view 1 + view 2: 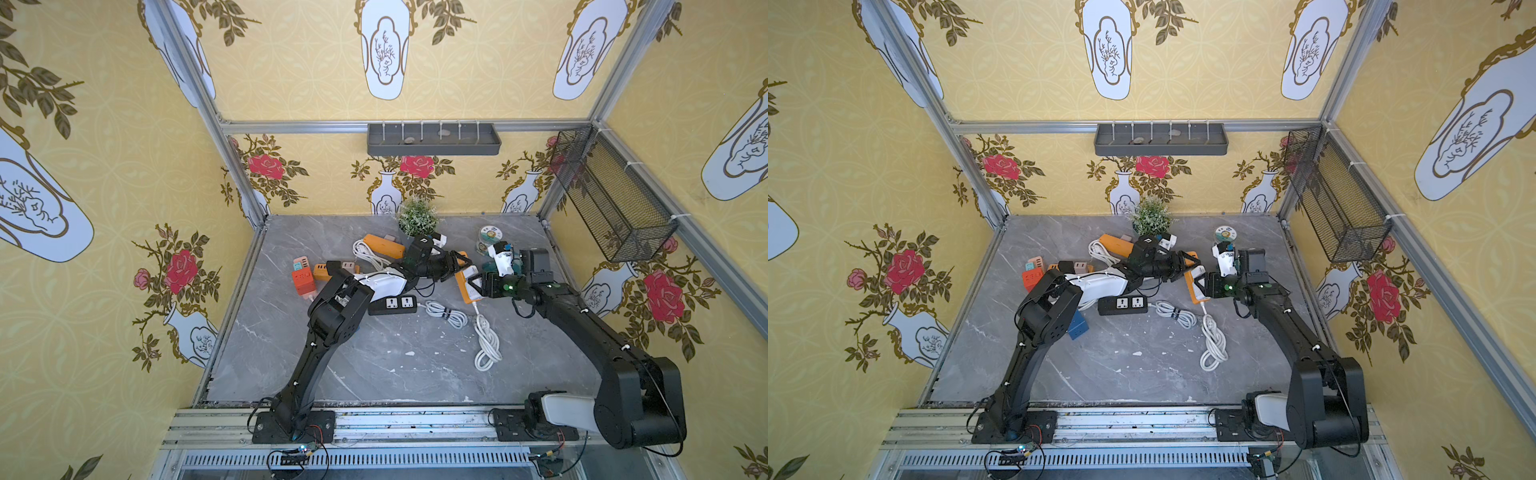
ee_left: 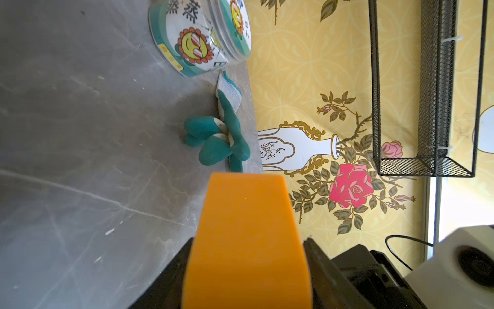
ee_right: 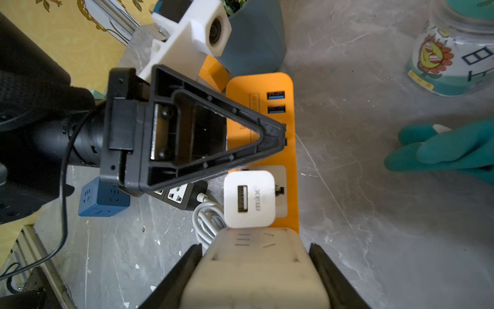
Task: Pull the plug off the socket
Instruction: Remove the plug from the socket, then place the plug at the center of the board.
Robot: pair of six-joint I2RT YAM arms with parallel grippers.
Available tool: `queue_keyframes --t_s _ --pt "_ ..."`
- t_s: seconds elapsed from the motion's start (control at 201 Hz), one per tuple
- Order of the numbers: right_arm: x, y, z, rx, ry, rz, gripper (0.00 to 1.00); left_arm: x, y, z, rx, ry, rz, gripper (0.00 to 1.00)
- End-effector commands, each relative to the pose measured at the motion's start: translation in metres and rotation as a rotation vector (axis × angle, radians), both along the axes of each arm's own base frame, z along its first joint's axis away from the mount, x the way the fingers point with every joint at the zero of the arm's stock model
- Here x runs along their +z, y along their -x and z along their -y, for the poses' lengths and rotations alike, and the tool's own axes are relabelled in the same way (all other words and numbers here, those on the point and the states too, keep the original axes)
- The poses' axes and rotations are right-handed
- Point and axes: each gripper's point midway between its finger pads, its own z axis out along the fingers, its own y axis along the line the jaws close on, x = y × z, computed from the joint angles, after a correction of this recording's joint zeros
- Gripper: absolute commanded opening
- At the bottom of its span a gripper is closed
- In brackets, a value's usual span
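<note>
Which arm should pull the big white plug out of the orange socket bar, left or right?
Right. The right pincer is closed around the big white plug in the orange socket bar. The left pincer clamps the bar's other end, so it probably should just hold it steady.

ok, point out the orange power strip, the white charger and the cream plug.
power strip (image 3: 262, 83): right wrist view, bare far end.
charger (image 3: 249, 199): right wrist view, front face.
plug (image 3: 254, 267): right wrist view, top casing.

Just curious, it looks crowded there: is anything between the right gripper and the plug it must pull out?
Nothing visible. The right gripper clasps the cream plug; the white charger sits beside it on the orange power strip, not between.
</note>
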Motion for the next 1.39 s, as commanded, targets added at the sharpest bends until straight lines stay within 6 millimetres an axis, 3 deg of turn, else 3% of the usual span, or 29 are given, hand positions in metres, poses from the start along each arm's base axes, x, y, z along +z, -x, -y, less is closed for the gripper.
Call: queue_keyframes --t_s 0.0,0.06,0.194,0.254,0.319,0.378,0.423,0.488,0.543,0.593,0.662,0.772,0.832,0.981,1.095,1.16,1.26,1.389 --pt "0.022 -0.013 -0.007 0.015 -0.070 0.077 0.43 0.008 -0.001 0.001 0.000 0.040 0.022 0.50" --pt "0.017 -0.013 -0.004 0.001 -0.071 0.046 0.43 0.013 -0.003 -0.001 0.010 0.048 0.038 0.37" --pt "0.003 -0.011 0.011 -0.065 -0.052 -0.066 0.38 0.017 -0.007 -0.008 0.049 0.025 0.075 0.23" --pt "0.006 -0.007 -0.002 -0.043 -0.011 -0.083 0.38 0.011 -0.009 -0.011 0.057 -0.016 0.080 0.19" --pt "0.012 -0.004 -0.021 -0.005 0.043 -0.071 0.38 0.006 -0.009 -0.010 0.048 -0.049 0.093 0.17" --pt "0.023 -0.013 -0.023 -0.037 0.018 -0.087 0.39 -0.001 -0.009 -0.010 0.039 -0.073 0.094 0.15" --pt "0.029 -0.023 -0.009 -0.085 -0.042 -0.120 0.38 -0.006 -0.008 -0.011 0.035 -0.087 0.096 0.14" --pt "0.039 -0.034 0.027 -0.168 -0.169 -0.156 0.37 -0.014 -0.006 -0.015 0.040 -0.104 0.089 0.13" --pt "0.044 -0.034 0.051 -0.204 -0.212 -0.149 0.37 -0.018 -0.006 -0.019 0.048 -0.102 0.075 0.12" --pt "0.046 -0.029 0.061 -0.207 -0.208 -0.128 0.37 -0.019 -0.008 -0.021 0.059 -0.089 0.056 0.12" --pt "0.054 -0.017 0.058 -0.186 -0.199 -0.073 0.37 -0.016 -0.013 -0.023 0.073 -0.086 0.051 0.11" --pt "0.067 0.001 0.017 -0.119 -0.102 0.042 0.37 -0.010 -0.018 -0.019 0.072 -0.107 0.078 0.10" --pt "0.071 0.003 0.004 -0.124 -0.030 0.069 0.37 -0.008 -0.021 -0.016 0.064 -0.106 0.092 0.10" --pt "0.084 -0.005 0.029 -0.231 -0.005 0.040 0.38 -0.001 -0.020 -0.009 0.040 -0.050 0.116 0.10" --pt "0.113 0.007 0.038 -0.249 -0.137 0.125 0.39 0.011 -0.021 -0.002 0.020 -0.002 0.126 0.11" --pt "0.118 0.015 0.040 -0.254 -0.250 0.118 0.40 0.017 -0.024 0.003 0.009 0.016 0.130 0.12" --pt "0.091 0.025 0.055 -0.354 -0.414 -0.042 0.41 0.025 -0.026 0.007 0.003 0.030 0.144 0.12" --pt "0.024 0.041 0.089 -0.571 -0.520 -0.290 0.42 0.033 -0.022 0.004 0.002 0.045 0.179 0.12"
